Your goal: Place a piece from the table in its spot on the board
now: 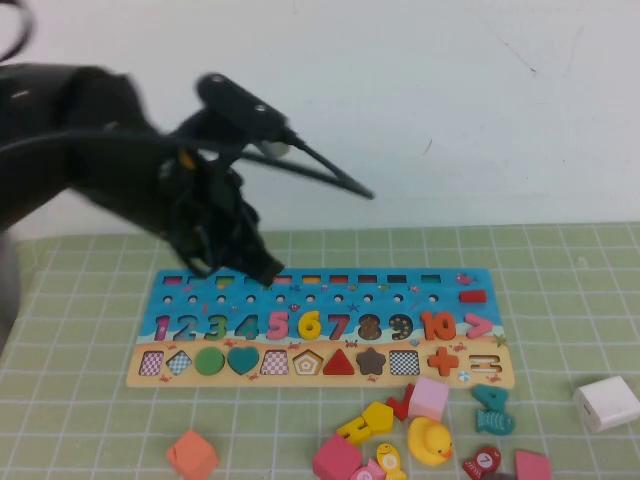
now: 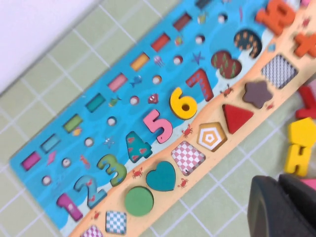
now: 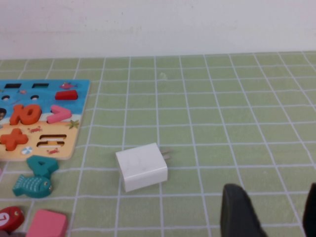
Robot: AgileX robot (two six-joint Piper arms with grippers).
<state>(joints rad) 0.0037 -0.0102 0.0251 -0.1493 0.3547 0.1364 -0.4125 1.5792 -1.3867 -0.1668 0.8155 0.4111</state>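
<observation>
The long board (image 1: 200, 290) lies across the mat, blue on top and tan below. The yellow "6" (image 1: 309, 324) sits flat in its slot between the pink 5 and red 7; it also shows in the left wrist view (image 2: 183, 103). My left gripper (image 1: 262, 265) hangs above the board's upper middle, apart from the 6. In its wrist view the left gripper (image 2: 278, 183) is shut with nothing in it. My right gripper (image 3: 274, 207) is out of the high view; it is open and empty over bare mat to the right of the board (image 3: 74, 143).
A white charger (image 1: 606, 402) lies right of the board, in front of the right gripper (image 3: 142, 166). Loose pieces lie below the board: yellow duck (image 1: 430, 440), yellow pentagon (image 1: 377, 415), pink blocks (image 1: 428, 397), teal fish piece (image 1: 492, 408), orange block (image 1: 192, 455).
</observation>
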